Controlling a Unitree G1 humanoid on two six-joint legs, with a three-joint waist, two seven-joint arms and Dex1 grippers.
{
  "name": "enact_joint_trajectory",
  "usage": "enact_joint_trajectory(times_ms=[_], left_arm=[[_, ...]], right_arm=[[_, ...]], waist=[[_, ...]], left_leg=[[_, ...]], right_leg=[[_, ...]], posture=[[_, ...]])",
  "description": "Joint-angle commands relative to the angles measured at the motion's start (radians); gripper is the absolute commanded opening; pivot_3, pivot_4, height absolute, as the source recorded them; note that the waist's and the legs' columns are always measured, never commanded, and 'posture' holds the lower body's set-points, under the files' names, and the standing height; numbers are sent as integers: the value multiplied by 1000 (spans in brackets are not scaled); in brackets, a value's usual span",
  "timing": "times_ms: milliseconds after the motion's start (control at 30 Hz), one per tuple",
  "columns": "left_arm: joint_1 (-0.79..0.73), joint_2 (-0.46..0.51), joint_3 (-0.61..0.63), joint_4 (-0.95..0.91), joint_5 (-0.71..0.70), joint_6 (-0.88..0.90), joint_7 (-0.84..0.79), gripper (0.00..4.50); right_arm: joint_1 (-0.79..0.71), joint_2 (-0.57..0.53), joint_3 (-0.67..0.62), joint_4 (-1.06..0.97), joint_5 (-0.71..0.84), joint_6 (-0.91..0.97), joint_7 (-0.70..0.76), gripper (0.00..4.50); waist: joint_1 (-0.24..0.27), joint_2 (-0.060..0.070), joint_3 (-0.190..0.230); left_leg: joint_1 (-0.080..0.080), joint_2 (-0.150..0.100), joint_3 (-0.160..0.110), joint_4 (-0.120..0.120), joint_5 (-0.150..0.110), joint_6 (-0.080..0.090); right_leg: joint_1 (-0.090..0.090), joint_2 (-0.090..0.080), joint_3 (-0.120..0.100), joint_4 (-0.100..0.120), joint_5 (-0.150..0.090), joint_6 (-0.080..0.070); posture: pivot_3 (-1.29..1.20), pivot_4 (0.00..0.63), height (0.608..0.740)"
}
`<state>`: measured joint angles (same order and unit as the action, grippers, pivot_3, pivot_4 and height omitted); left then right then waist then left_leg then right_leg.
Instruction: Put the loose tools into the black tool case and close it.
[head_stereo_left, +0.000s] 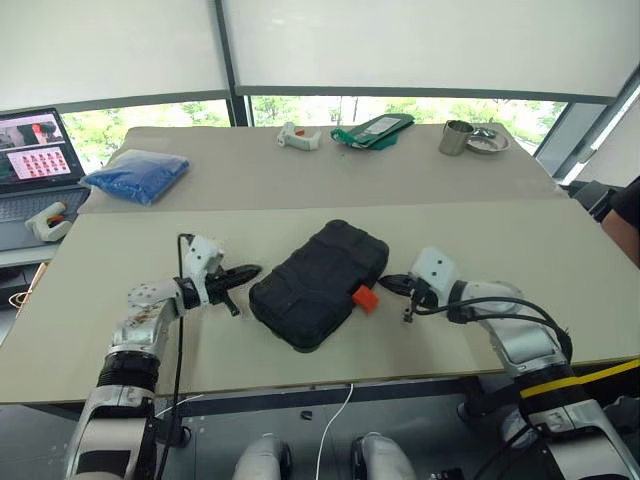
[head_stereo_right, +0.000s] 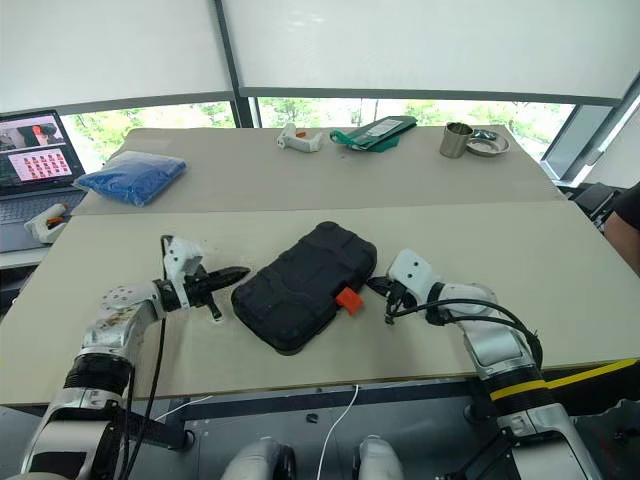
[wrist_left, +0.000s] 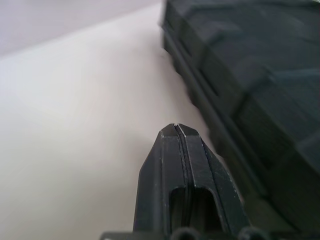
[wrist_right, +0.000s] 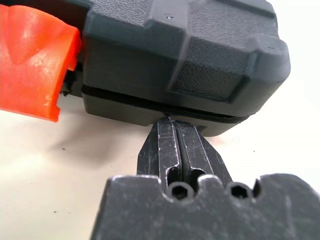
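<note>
The black plastic clamshell tool case (head_stereo_left: 320, 284) lies diagonally between both pinched-shut, empty grippers (left (head_stereo_left: 246, 271), right (wrist_right: 172, 125)); the right tip meets its seam beside the orange latch (wrist_right: 35, 70)

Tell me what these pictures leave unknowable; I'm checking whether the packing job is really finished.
- Contents of the black tool case: its shut lid hides the inside in both eye views.
- Whether the orange latch is locked: cut off by the right wrist view's edge.
- Contact between the shut right gripper and the case seam: too close to tell.
- Case wall beside the shut left gripper: blurred.
</note>
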<state>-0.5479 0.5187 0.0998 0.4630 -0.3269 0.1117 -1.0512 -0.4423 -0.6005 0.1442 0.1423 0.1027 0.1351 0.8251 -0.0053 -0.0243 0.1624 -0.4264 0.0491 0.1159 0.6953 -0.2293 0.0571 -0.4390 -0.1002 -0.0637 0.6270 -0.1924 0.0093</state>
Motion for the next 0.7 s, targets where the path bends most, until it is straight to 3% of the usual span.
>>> enact_joint_trajectory(times_ms=[33,200,400,600,700], left_arm=[[-66,-13,-40,-167,-72,80,-77,0],[-112,-74,-181,-191,-3,121,-97,0],[-99,-124,-338,-125,150,152,-26,0],[-56,-134,-403,-143,202,247,10,0],[-49,-136,-396,-154,192,263,10,0]], right_arm=[[84,-33,-86,-98,42,-32,1,43],[193,4,-161,-207,86,-123,-29,43],[248,-12,-157,-353,174,-2,21,43],[229,5,-94,-393,179,77,32,43],[214,12,-51,-367,142,98,28,43]], waist=[[15,0,0],[18,0,0],[8,1,-1],[14,6,-5],[14,10,-10]], left_leg=[[0,0,0,0,0,0],[1,-3,1,0,0,1],[3,-1,0,0,0,0],[21,1,-2,-2,-4,-8],[20,1,-1,-2,-4,-8]], right_leg=[[0,0,0,0,0,0],[2,-1,1,-1,0,1],[2,3,3,0,-3,5],[18,2,2,-1,-9,-3],[17,1,3,-1,-9,-3]], posture=[[0,150,740],[0,150,740],[0,150,740],[0,150,740],[0,150,740]])
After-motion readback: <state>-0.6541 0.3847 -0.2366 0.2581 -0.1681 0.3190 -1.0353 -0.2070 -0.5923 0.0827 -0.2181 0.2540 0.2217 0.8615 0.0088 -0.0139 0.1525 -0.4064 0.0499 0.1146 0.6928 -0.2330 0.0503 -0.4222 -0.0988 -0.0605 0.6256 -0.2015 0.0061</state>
